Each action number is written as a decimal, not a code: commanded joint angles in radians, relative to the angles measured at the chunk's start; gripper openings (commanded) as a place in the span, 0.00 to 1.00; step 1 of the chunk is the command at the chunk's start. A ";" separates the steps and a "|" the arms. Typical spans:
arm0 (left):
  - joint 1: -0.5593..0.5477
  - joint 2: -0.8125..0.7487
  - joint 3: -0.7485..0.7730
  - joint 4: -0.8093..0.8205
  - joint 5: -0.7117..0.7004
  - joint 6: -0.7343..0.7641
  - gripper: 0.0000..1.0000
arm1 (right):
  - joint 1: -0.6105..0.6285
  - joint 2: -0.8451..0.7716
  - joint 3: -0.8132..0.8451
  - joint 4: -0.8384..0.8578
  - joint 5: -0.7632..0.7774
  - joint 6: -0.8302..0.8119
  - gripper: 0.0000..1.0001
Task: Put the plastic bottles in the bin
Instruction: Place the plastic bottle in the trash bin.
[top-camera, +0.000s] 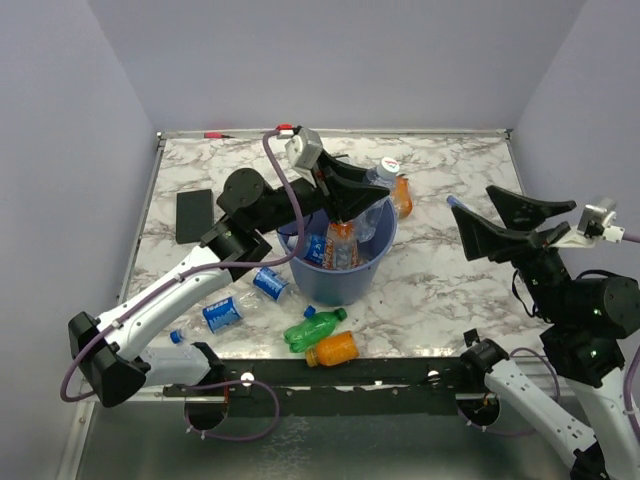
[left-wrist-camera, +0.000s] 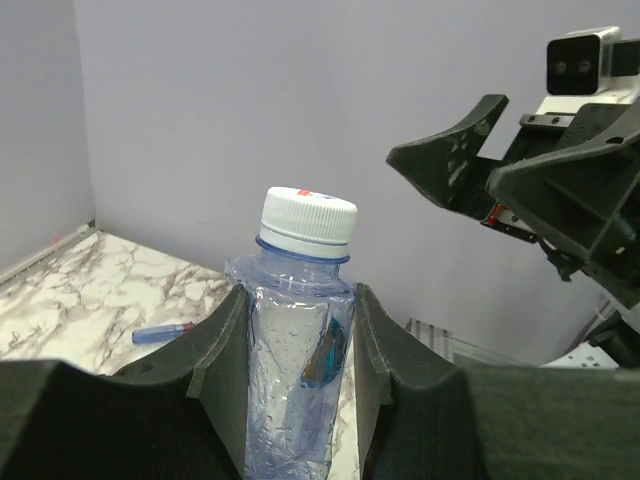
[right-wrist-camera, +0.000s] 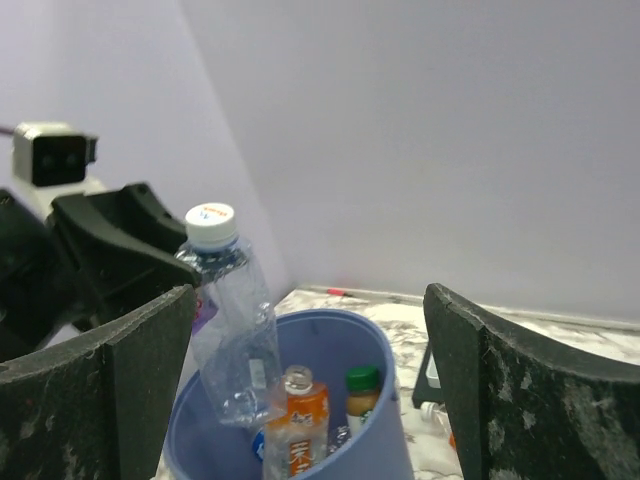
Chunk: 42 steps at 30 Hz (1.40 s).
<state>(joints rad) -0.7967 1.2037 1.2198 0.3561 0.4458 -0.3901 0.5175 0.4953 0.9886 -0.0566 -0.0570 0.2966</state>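
my left gripper (left-wrist-camera: 300, 300) clamps the clear white-capped plastic bottle (left-wrist-camera: 305, 250) near upright, its base over the round blue plastic bin (top-camera: 345, 285); right gripper (top-camera: 474, 200) stands wide, empty.

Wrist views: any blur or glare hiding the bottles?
Left wrist: clear bottle sharp, white cap bright but not blown out; the fingers holding it dark and soft. Right wrist: bin and the bottles inside in focus, near fingers grainy. No hard glare in either.
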 joint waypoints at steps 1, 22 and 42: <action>-0.049 0.062 0.013 -0.021 -0.118 0.086 0.00 | 0.003 -0.046 -0.072 -0.059 0.257 0.036 0.99; -0.143 0.134 -0.191 0.001 -0.846 0.095 0.00 | 0.003 -0.074 -0.200 -0.102 0.300 0.146 0.98; -0.151 -0.056 -0.249 -0.028 -0.688 0.039 0.98 | 0.004 -0.042 -0.181 -0.121 0.283 0.142 0.98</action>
<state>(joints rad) -0.9424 1.2392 0.9787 0.3271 -0.2810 -0.3408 0.5175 0.4450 0.7963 -0.1600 0.2264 0.4374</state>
